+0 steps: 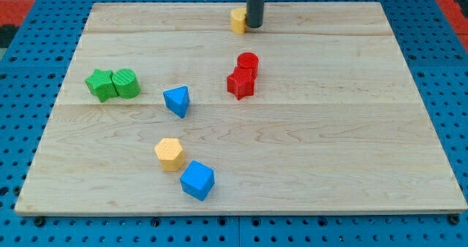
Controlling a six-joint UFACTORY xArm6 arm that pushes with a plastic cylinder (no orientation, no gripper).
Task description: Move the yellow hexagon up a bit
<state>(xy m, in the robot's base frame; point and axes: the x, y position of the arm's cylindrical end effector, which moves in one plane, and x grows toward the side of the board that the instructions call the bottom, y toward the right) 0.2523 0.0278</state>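
The yellow hexagon lies on the wooden board at the lower left of centre, touching or nearly touching a blue cube just below and to its right. My tip is at the view's top centre, far above the hexagon, right beside a second small yellow block on its left.
A blue triangular block sits above the hexagon. A green star and a green rounded block sit together at the left. A red cylinder and a red star-like block touch near the centre.
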